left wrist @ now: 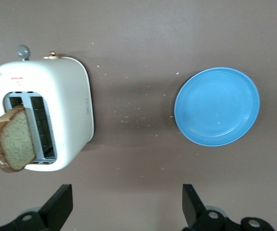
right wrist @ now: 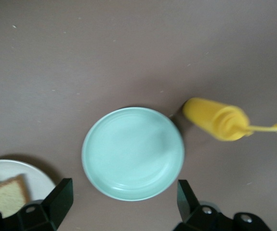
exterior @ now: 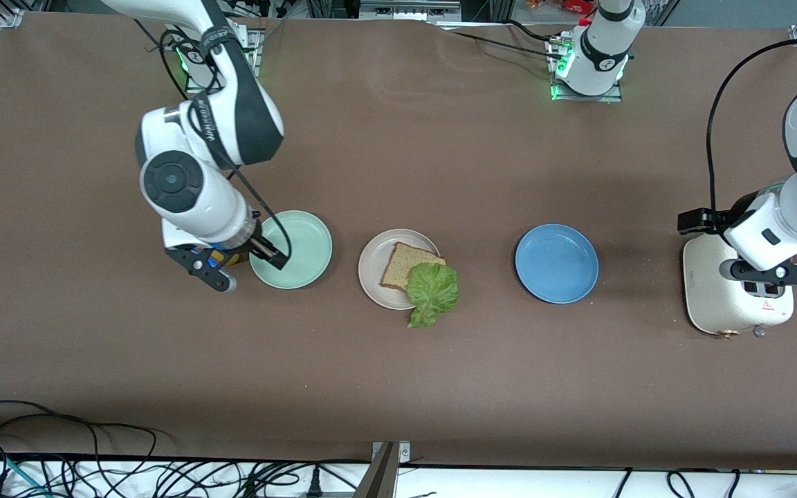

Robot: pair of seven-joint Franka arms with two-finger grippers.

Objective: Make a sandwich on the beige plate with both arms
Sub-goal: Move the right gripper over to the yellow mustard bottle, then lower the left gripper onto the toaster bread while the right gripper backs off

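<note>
— Where did you have the hands just then?

— Your left hand [left wrist: 126,211] hung wide and empty over the toaster [exterior: 730,290] at the left arm's end of the table [exterior: 440,138]. Your right hand [right wrist: 121,207] was just as wide, holding nothing, over the mint-green plate [exterior: 301,242] beside a yellow squeeze bottle [right wrist: 217,119].

— And the sandwich?

— Half built. One bread slice [exterior: 409,263] lay on the beige plate [exterior: 374,266], with the lettuce leaf [exterior: 433,290] hanging over the rim toward the camera. The second slice [left wrist: 10,142] stood tilted out of a toaster slot.

— What worried you?

— That tilt. I judged your fingers could catch the crust unevenly and crumble it or tip it. Later, lowering it onto that overhanging leaf could have pushed the lettuce off the plate. The blue plate [exterior: 556,263] lay between; a low carry might have clipped it.
</note>
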